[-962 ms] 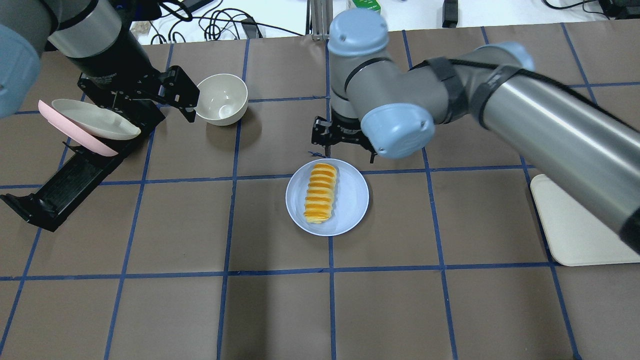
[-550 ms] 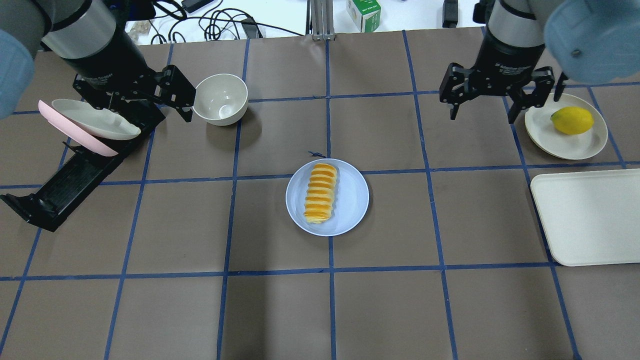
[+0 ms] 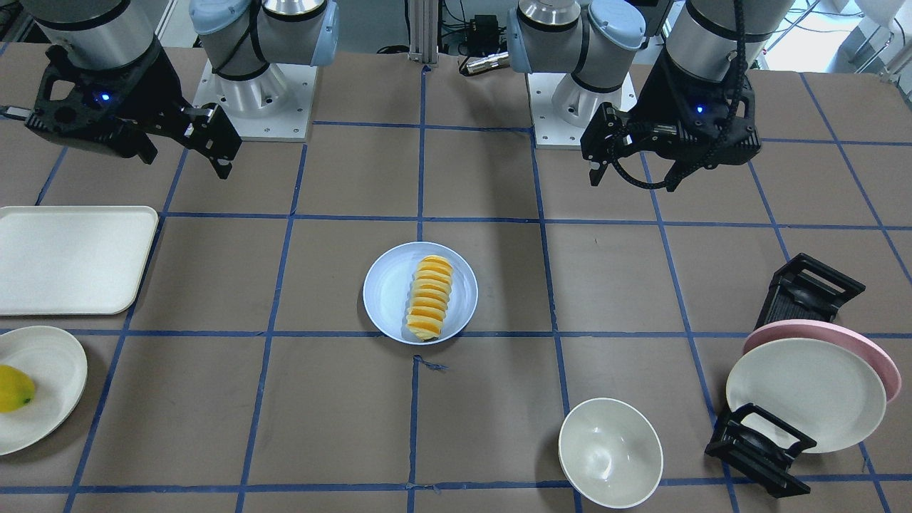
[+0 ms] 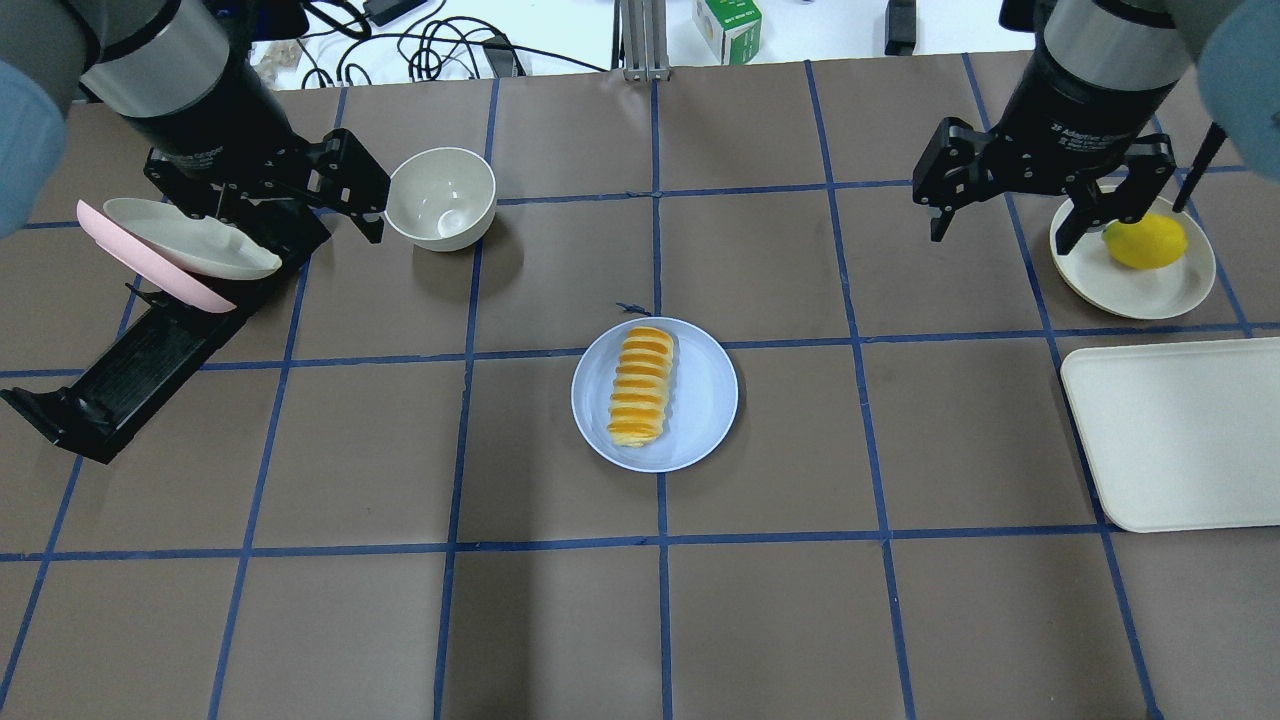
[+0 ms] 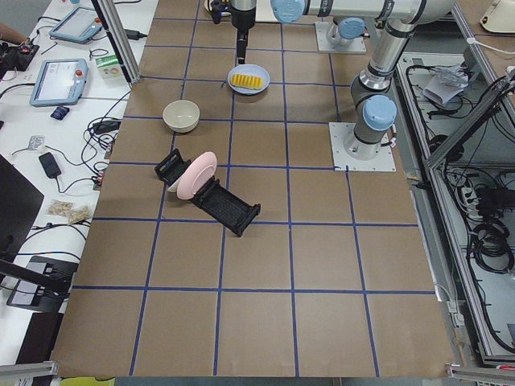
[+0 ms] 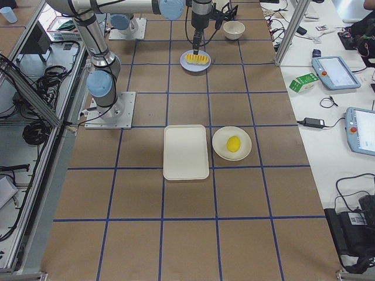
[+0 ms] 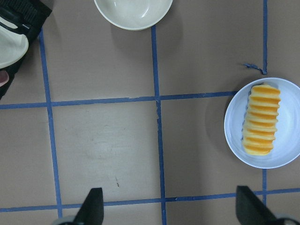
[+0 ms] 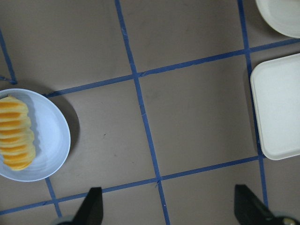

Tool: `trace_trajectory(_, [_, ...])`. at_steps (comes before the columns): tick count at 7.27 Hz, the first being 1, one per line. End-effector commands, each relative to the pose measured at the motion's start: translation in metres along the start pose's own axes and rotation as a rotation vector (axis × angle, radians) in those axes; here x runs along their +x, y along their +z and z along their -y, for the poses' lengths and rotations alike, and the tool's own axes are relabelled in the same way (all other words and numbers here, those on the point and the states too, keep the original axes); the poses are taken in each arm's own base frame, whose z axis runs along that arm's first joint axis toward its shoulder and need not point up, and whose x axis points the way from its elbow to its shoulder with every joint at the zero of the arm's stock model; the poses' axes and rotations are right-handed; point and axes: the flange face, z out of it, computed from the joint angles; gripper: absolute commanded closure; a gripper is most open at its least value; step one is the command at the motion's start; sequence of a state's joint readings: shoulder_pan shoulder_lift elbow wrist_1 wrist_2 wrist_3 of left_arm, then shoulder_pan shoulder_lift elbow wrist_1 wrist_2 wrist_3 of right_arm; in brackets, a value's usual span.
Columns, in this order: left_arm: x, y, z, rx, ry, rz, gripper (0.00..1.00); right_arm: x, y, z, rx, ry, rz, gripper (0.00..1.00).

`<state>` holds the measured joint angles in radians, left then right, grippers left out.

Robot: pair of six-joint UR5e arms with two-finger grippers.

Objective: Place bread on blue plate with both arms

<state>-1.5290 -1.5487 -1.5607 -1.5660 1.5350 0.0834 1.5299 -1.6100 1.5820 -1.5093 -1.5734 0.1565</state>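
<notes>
The bread (image 4: 640, 385) lies lengthwise on the blue plate (image 4: 700, 400) at the table's middle; both also show in the front view, the bread (image 3: 429, 297) on the plate (image 3: 388, 292). My left gripper (image 4: 295, 225) is open and empty, raised at the far left beside the bowl and above the rack's far end. My right gripper (image 4: 1000, 238) is open and empty, raised at the far right beside the lemon's plate. The left wrist view shows the bread (image 7: 261, 119) at its right edge. The right wrist view shows the bread (image 8: 16, 133) at its left edge.
A cream bowl (image 4: 441, 197) stands at the back left. A black rack (image 4: 130, 370) holds a pink plate (image 4: 150, 268) and a cream plate (image 4: 190, 240). A lemon (image 4: 1143, 241) sits on a cream plate (image 4: 1170, 285) at the back right, next to a cream tray (image 4: 1180, 430).
My right arm has swung from just behind the blue plate out to the far right, near the lemon's plate. The left arm, bread and plate have not moved.
</notes>
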Motion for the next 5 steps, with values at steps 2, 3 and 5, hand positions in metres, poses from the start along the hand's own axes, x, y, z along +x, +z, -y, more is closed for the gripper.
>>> trace_trajectory(2, [-0.0001, 0.0, -0.0005, 0.0, 0.001, 0.004, 0.0, -0.0149, 0.0089, -0.0111, -0.022, -0.035, 0.02, 0.0])
trace_trajectory(3, [0.0, 0.0007, -0.0006, -0.002, 0.001, 0.002, 0.0, -0.0136, 0.0078, -0.0103, -0.016, -0.033, 0.013, 0.0])
trace_trajectory(5, [0.0007, 0.0015, -0.0009, -0.003, 0.003, 0.002, 0.0, -0.0128, 0.0078, -0.0101, -0.015, -0.032, 0.005, 0.0])
